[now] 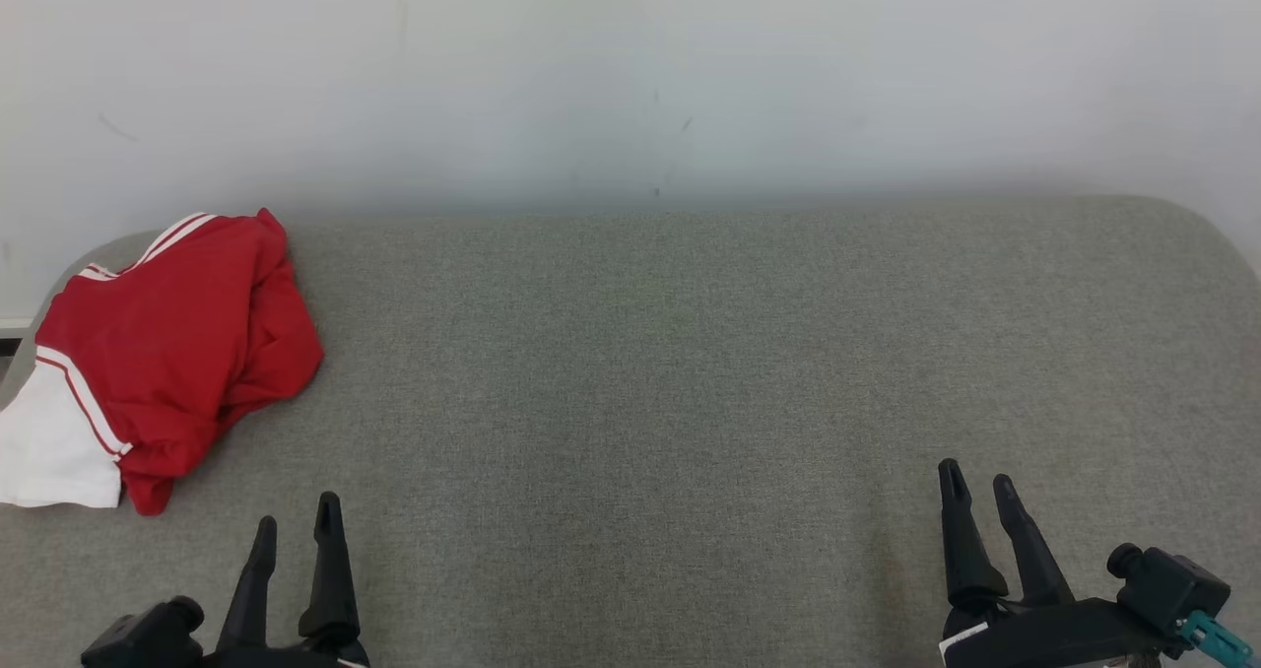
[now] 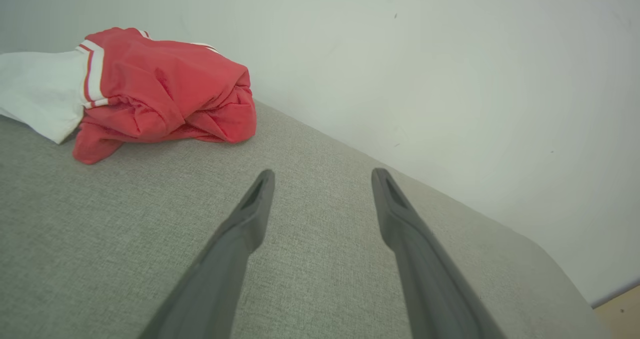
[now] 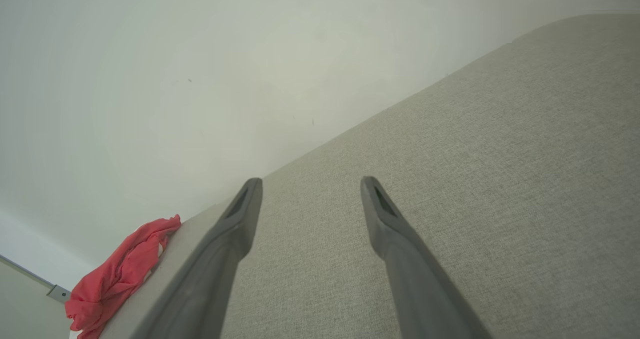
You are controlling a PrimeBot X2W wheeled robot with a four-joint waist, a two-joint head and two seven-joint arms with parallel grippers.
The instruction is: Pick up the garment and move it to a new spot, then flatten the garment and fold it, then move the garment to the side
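The garment [image 1: 167,343], a red piece with white striped trim and a white panel, lies crumpled in a heap at the far left end of the grey fabric-covered desk [image 1: 690,402], close to the pale wall [image 1: 630,77] that runs along the desk's far edge. Its white panel reaches the desk's left edge. The left gripper [image 1: 297,510] is positioned at the lower left of the head view, above the desk surface, near the garment but clear of it. Its fingers [image 2: 235,249] are released and spread wide, with nothing between them; in the left wrist view the garment [image 2: 165,99] sits ahead of the left gripper [image 2: 324,173] and off to one side. The right gripper [image 1: 975,473] is positioned at the lower right, well apart from the garment. Its fingers [image 3: 400,249] are likewise released and empty. In the right wrist view the right gripper [image 3: 311,180] points across bare desk surface, and the garment [image 3: 120,274] appears at the desk's distant end.
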